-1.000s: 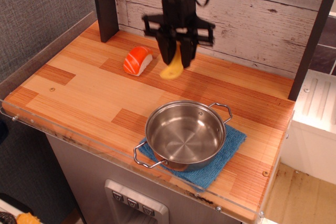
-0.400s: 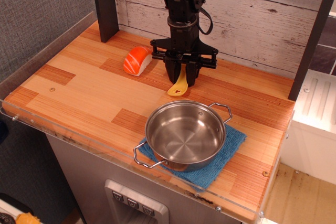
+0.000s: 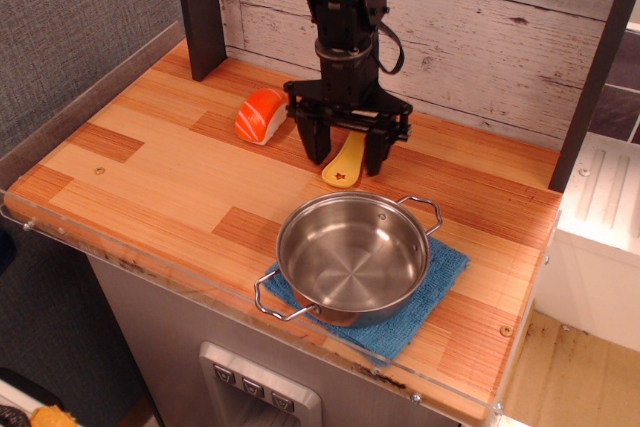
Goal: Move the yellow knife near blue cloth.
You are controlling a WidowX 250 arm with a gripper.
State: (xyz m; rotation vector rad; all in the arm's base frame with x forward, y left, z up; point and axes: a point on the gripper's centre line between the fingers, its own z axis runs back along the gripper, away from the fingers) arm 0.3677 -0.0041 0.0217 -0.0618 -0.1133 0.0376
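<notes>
The yellow knife (image 3: 344, 162) lies flat on the wooden counter, just behind the steel pot (image 3: 350, 254); only its rounded yellow handle shows, its head is hidden under the gripper. My gripper (image 3: 346, 150) is right over it, fingers spread wide on either side of the knife and not closed on it. The blue cloth (image 3: 441, 275) lies under the pot at the front right, its edges showing around the pot.
An orange-and-white sushi toy (image 3: 262, 114) sits left of the gripper. Dark posts stand at the back left (image 3: 200, 7) and the right (image 3: 590, 77). A clear acrylic lip (image 3: 150, 272) runs along the counter's front edge.
The gripper came down from above with the knife, set it on the counter behind the pot, and its fingers have now opened wide, letting the knife go.
</notes>
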